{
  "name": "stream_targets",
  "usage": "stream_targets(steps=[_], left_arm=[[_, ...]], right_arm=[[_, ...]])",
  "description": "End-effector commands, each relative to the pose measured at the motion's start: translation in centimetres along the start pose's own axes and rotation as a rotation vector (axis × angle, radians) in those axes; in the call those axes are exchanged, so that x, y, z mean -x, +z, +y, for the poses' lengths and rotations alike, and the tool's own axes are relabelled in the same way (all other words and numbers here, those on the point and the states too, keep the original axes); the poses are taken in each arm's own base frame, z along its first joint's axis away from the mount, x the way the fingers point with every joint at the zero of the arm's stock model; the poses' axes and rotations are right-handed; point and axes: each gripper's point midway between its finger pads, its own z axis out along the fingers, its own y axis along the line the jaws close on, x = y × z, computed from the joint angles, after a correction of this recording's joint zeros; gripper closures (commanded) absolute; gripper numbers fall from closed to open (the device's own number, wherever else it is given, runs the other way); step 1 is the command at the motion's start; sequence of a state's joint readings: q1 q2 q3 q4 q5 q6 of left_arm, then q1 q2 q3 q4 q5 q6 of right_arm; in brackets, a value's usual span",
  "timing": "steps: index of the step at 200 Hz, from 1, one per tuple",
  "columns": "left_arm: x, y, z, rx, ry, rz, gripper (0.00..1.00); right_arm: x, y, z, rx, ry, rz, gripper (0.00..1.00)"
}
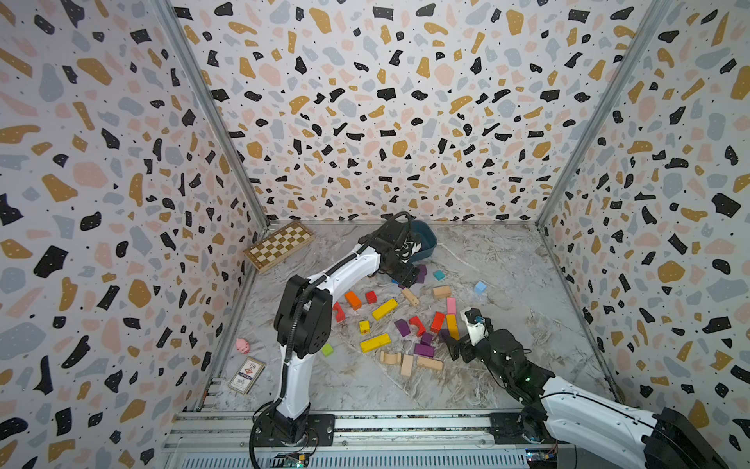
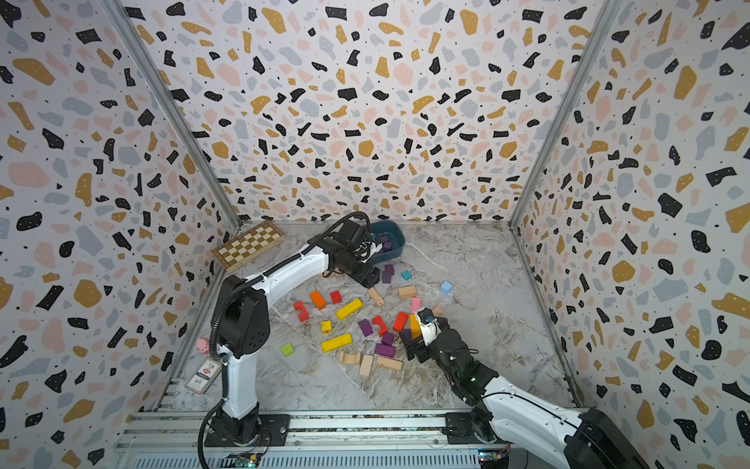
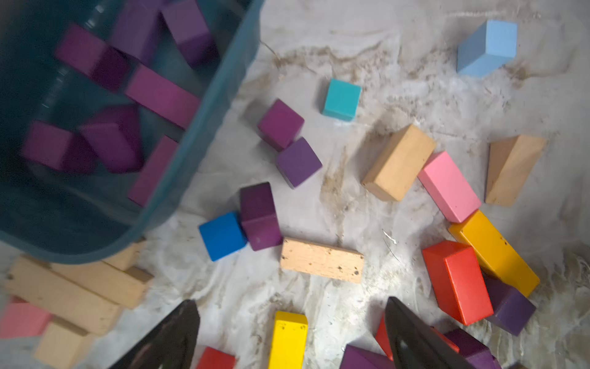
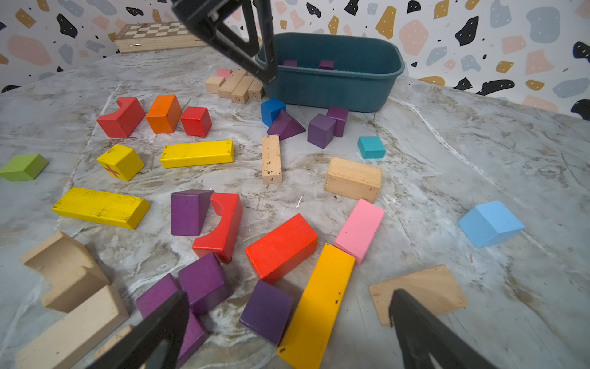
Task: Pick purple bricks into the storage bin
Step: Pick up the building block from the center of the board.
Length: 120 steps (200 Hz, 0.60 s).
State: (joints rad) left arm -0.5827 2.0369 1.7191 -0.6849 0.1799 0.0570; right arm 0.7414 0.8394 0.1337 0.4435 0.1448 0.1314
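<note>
Purple bricks (image 4: 267,311) lie nearest, crowded against an orange bar (image 4: 319,303) and red block (image 4: 281,247) before the right tool (image 4: 289,295), spread empty; closing there might catch a neighbour. Farther off, more lie in the storage bin (image 4: 332,86), the left tool (image 3: 291,302) spread empty beside it.

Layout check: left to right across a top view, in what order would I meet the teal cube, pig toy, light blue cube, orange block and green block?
Pig toy, green block, orange block, teal cube, light blue cube.
</note>
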Motion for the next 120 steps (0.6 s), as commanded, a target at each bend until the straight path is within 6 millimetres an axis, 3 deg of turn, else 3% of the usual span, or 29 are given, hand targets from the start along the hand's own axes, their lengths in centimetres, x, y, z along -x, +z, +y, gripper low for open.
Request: stream_targets(steps=[1,120], left_arm=[[1.2,-0.5,-1.1,-0.071,-0.038,-0.055,0.13],[-0.3,4.3,-3.6,-0.188,-0.058,0.022,0.14]], right_arm=[[1.4,-0.1,0.1,0.006,0.011,-0.042,0.0],[1.5,-0.1,0.0,0.004,0.01,-0.045,0.0]])
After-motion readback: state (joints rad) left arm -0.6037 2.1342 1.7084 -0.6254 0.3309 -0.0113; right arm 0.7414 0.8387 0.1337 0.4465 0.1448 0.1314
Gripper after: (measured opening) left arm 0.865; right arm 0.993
